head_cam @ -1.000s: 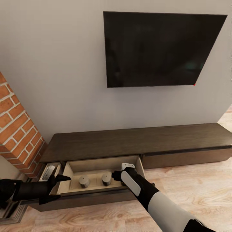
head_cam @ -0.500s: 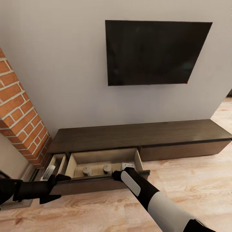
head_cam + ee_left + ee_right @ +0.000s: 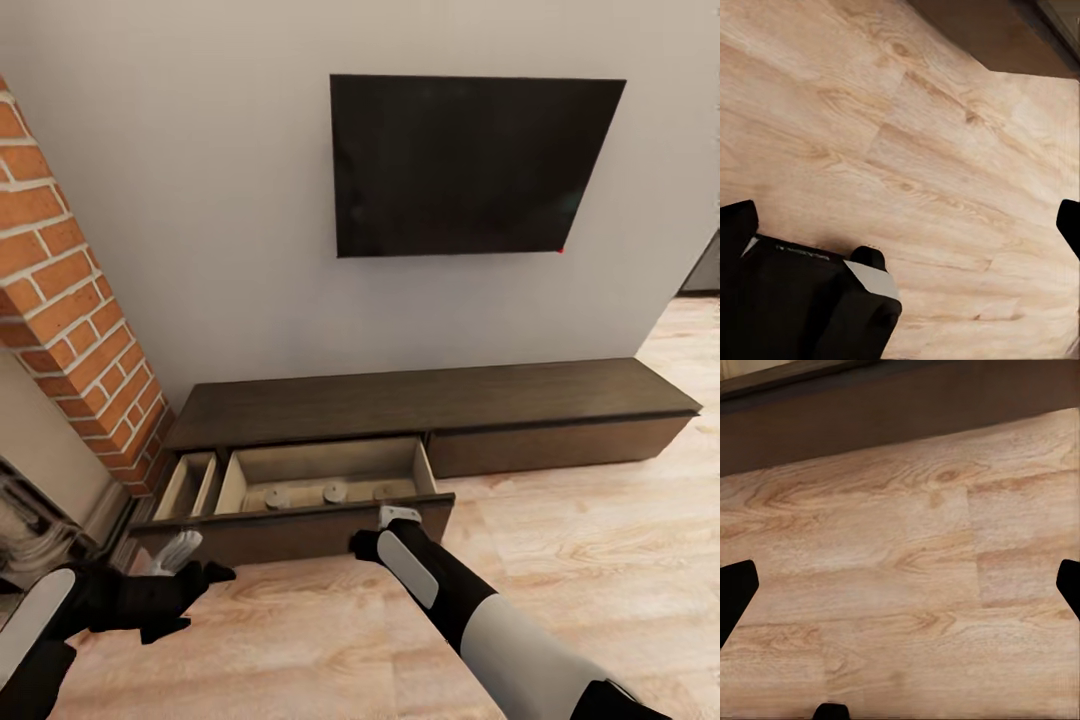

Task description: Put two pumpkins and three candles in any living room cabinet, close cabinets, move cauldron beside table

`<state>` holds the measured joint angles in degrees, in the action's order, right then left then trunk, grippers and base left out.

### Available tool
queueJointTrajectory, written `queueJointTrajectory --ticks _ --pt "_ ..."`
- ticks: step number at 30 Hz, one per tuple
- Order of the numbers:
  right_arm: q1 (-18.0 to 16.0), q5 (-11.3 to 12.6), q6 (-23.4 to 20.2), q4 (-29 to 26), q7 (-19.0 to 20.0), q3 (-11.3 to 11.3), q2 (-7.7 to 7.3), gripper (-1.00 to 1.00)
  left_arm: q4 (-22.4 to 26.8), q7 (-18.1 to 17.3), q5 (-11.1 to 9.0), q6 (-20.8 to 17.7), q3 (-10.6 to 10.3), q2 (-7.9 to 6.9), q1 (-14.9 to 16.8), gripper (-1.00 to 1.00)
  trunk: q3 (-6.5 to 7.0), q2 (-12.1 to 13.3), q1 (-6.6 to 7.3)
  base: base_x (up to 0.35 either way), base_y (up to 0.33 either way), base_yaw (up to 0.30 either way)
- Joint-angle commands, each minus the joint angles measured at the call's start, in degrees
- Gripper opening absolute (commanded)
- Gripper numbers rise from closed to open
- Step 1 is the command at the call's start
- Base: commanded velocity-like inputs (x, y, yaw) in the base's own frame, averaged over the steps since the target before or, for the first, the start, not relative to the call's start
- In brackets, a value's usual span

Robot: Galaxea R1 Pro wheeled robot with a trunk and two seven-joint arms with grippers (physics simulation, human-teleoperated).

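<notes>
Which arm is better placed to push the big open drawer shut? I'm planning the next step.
Probably the right. The right gripper hangs just before the front panel of the wide open drawer holding the candles. The left gripper sits off toward the narrow drawer. Both grippers are open and empty.

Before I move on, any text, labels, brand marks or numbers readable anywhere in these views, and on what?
None readable.
TV: blank dark screen with one small red dot at its lower corner, no logo visible.
Cabinet and its open drawer: plain wood, no markings.
Candles: no labels.
Left gripper body: a faint line of marks, too small to read.
</notes>
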<state>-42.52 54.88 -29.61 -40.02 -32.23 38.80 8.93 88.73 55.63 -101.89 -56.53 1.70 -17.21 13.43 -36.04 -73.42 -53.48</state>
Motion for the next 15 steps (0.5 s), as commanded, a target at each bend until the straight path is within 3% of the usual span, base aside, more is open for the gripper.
queueJointTrajectory --ticks 1,2,3,4,6,8,9,12,15 --pt "-0.04 0.41 0.01 -0.07 -0.47 0.28 0.03 1.00 -0.15 0.53 4.09 -0.14 0.05 1.22 0.04 1.00 -0.05 -0.04 0.03 -0.141 0.000 0.000" --pt "-0.05 0.32 0.18 -0.10 -0.47 0.32 -0.02 1.00 -0.80 0.32 9.91 -0.01 0.00 2.81 0.00 1.00 -0.05 -0.04 0.03 -0.090 0.000 0.000" --pt "-0.04 0.18 0.34 -0.12 -0.47 0.35 -0.10 1.00 -1.31 -0.02 13.06 0.06 -0.07 3.89 -0.02 1.00 -0.05 -0.04 0.03 -0.058 0.000 0.000" --pt "-0.04 0.10 0.41 -0.12 -0.47 0.36 -0.14 1.00 -1.55 -0.28 14.37 0.09 -0.10 4.45 -0.03 1.00 -0.05 -0.04 0.03 -0.046 0.000 0.000" --pt "0.03 0.04 0.88 -0.14 -0.40 0.33 -0.21 1.00 -2.75 -2.06 19.63 0.27 -0.32 6.94 -0.12 1.00 -0.05 -0.04 0.03 -0.019 0.000 0.000" --pt "0.09 0.05 1.80 -0.15 -0.39 0.35 -0.18 1.00 -4.07 -3.45 22.45 0.62 -0.55 7.97 -0.22 1.00 -0.05 -0.04 0.03 -0.009 0.000 0.000" --pt "0.61 -0.16 3.62 -0.15 -0.38 0.46 -0.05 1.00 -6.02 -5.37 25.52 1.35 -1.42 8.75 -0.28 1.00 -0.05 -0.04 0.03 -0.004 0.000 0.000" --pt "2.47 -0.31 8.87 0.33 -0.39 2.31 -0.01 1.00 -11.82 -12.02 33.59 7.38 -6.39 9.52 -0.32 1.00 -0.05 -0.04 0.03 -0.002 0.000 0.000" --pt "3.79 -0.20 15.16 2.21 -0.40 6.28 -0.08 1.00 -19.52 -22.27 45.62 21.54 -15.64 9.73 -0.33 1.00 -0.05 -0.04 0.03 0.000 0.000 0.000"
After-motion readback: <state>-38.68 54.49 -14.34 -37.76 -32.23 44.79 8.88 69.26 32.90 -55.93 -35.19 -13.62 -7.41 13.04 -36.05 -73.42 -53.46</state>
